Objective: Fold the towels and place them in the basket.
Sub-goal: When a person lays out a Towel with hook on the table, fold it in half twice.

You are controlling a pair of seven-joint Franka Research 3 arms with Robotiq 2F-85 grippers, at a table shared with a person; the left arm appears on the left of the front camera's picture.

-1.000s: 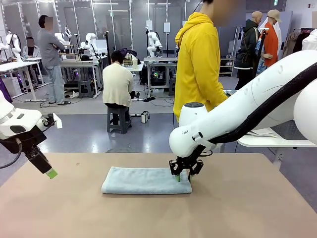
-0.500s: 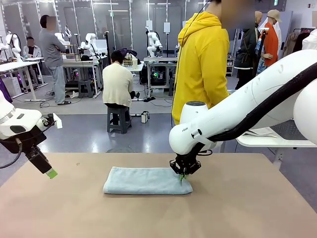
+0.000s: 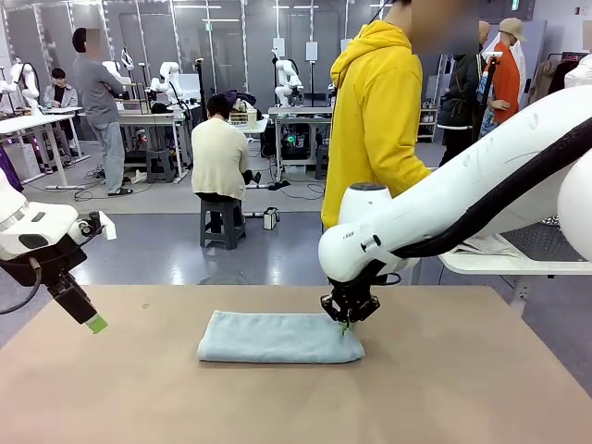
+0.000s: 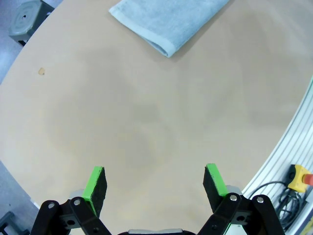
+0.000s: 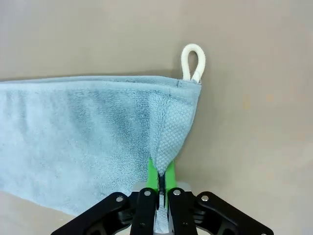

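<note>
A pale blue-grey towel [image 3: 277,337] lies folded lengthwise near the middle of the table. My right gripper [image 3: 345,325] is shut on its right end, pinching a raised fold of the towel [image 5: 98,127] between the green pads; a white hanging loop [image 5: 192,61] sticks out from the corner. My left gripper [image 3: 95,324] hovers over the table's left edge, apart from the towel [image 4: 168,19], its jaws open and empty [image 4: 155,186]. The basket is partly in view on the side table at the right.
The tan table [image 3: 277,398] has free room all around the towel. A person in a yellow hoodie [image 3: 375,120] stands at the far side. A side table [image 3: 509,259] stands at the right. A yellow-and-red stop button [image 4: 299,177] hangs by the table's rail.
My right gripper has closed on the towel's right end and drawn it slightly right and up; the towel shifted a little to the right. The left arm has not moved.
</note>
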